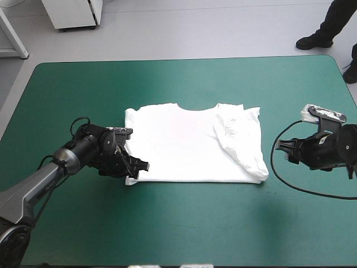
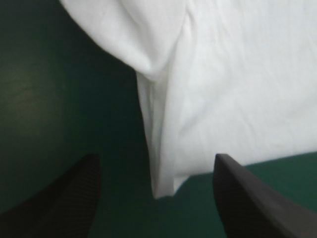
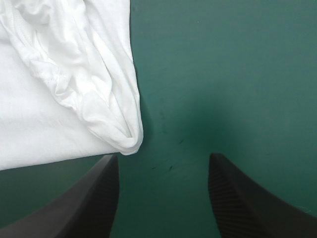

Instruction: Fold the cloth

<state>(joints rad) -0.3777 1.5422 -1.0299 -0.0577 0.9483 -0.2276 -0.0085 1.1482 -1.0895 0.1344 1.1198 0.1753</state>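
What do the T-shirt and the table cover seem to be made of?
T-shirt: soft knit fabric, likely cotton, matte white; it creases and rolls limply at its edges. Teal-green cover: smooth matte sheet, perhaps rubber or vinyl; faint scuffs, no weave visible.

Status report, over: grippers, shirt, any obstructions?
Left gripper open at T-shirt near-left corner. Right gripper open beside its right edge, off the cloth. T-shirt flat, right side folded in. Nothing in the way.
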